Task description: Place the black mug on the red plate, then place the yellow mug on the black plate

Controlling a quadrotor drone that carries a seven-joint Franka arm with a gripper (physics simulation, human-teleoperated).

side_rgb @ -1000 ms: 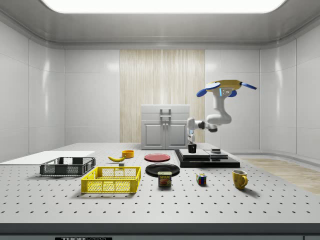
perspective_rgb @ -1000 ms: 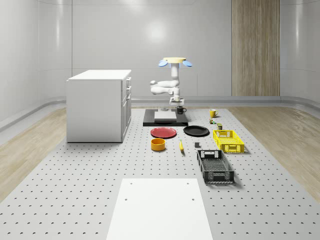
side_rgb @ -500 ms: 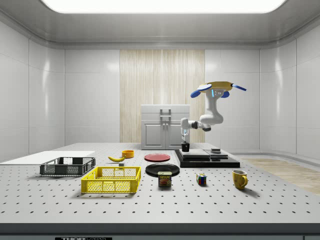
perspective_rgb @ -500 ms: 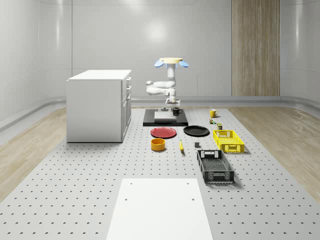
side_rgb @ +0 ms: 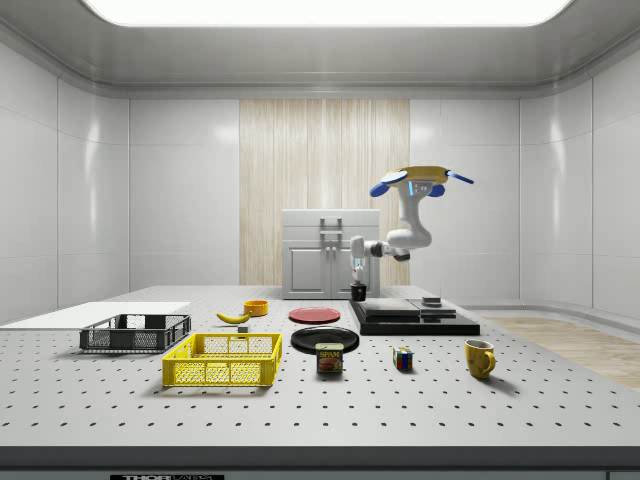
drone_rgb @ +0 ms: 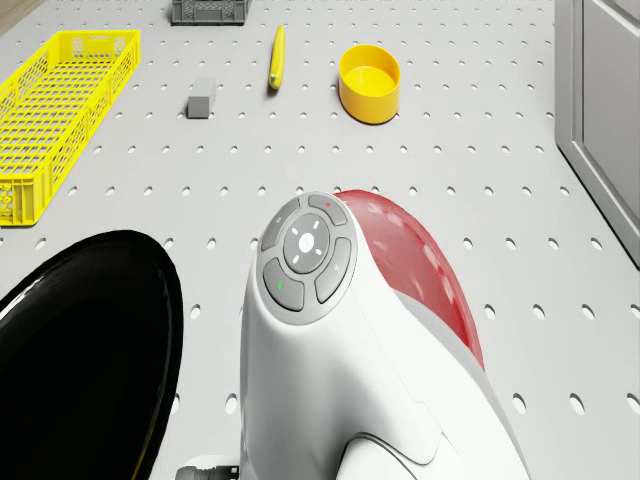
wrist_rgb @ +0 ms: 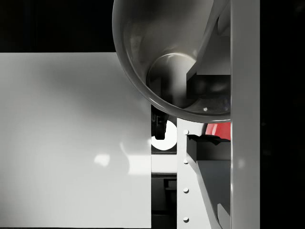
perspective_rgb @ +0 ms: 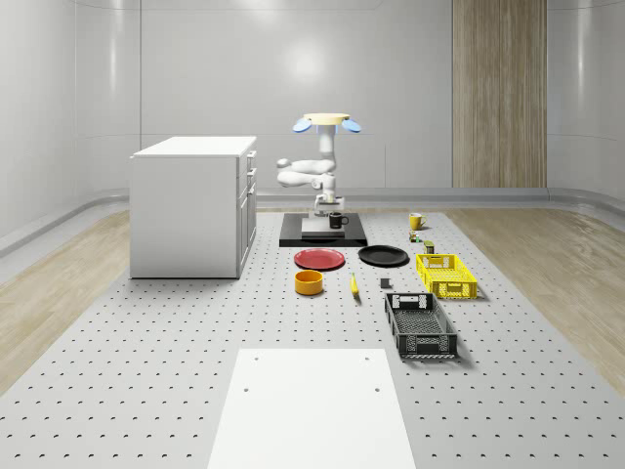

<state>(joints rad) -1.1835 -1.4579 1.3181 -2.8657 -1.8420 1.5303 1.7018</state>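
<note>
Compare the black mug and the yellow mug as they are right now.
The black mug hangs off the table in the gripper, above the dark platform's edge; the yellow mug stands on the table, untouched. The black mug is beside the red plate; the yellow mug stands far from it. Both are upright.

A flying robot: a flat yellow drone point(perspective_rgb: 326, 118) body with rounded blue rotor discs at its edges, seen in the whole-scene and side views. Below it hangs a glossy white arm point(side_rgb: 405, 225) made of thick, rounded segments with darker grey bands at the joints. In the drone view, one arm segment point(drone_rgb: 340, 350) ends in a grey circular cap divided into curved button-like panels, with a tiny green mark and a tiny red mark on it.
</note>
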